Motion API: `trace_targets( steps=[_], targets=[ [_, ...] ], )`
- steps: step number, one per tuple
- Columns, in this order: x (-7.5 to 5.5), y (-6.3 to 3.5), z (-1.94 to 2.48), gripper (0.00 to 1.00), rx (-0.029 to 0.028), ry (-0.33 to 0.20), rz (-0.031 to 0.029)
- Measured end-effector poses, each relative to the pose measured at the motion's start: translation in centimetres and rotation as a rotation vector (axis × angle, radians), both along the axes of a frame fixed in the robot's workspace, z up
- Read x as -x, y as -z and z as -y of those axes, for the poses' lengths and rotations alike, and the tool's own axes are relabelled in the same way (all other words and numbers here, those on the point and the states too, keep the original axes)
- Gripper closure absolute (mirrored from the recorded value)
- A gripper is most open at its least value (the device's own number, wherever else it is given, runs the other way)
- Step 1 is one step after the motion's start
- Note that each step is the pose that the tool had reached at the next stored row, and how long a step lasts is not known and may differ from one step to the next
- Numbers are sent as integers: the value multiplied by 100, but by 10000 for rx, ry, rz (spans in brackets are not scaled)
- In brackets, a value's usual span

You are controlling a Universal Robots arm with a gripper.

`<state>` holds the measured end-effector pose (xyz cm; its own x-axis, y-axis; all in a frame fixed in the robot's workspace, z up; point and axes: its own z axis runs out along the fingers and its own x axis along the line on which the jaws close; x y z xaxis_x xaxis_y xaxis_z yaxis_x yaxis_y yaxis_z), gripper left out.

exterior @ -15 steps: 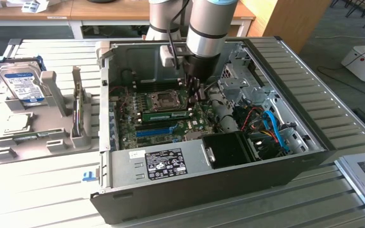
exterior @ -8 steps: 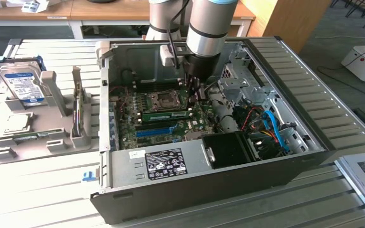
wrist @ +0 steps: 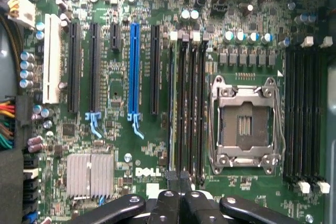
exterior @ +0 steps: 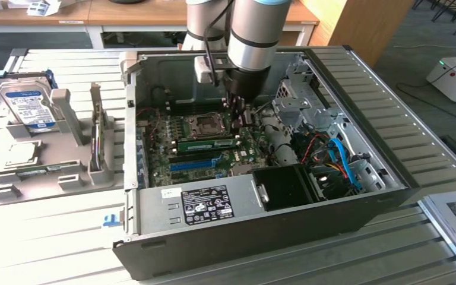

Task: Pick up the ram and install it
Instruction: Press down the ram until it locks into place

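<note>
One ram (exterior: 208, 143) seated upright on the motherboard (exterior: 164, 133), one tool (wrist: 179, 182) closed, empty, above it.

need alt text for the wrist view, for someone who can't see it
Looking straight down on a green computer motherboard, the shut gripper sits just over a bank of black memory slots, with the ram seated edge-on in the outermost one. Beside them lie an empty metal processor socket, a blue expansion slot and a silver heatsink.
</note>
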<state>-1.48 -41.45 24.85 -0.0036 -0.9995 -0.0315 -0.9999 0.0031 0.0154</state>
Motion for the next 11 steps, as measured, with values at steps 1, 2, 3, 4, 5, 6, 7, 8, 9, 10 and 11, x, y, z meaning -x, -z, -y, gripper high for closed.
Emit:
trace_targets(
  steps=[1,2,3,4,5,6,7,8,9,10,11],
  targets=[
    [22,0,0,90,0,1,0],
    [46,0,0,90,0,0,2],
    [70,0,0,90,0,-1,3],
    [98,0,0,90,0,-1,4],
    [124,1,0,90,-1,0,6],
    [150,0,0,90,-1,1,8],
    [174,0,0,90,0,1,10],
    [198,0,0,90,-1,-1,10],
    [222,0,0,90,-1,0,12],
    [244,0,0,90,0,0,14],
    [267,0,0,90,0,1,15]
  ],
)
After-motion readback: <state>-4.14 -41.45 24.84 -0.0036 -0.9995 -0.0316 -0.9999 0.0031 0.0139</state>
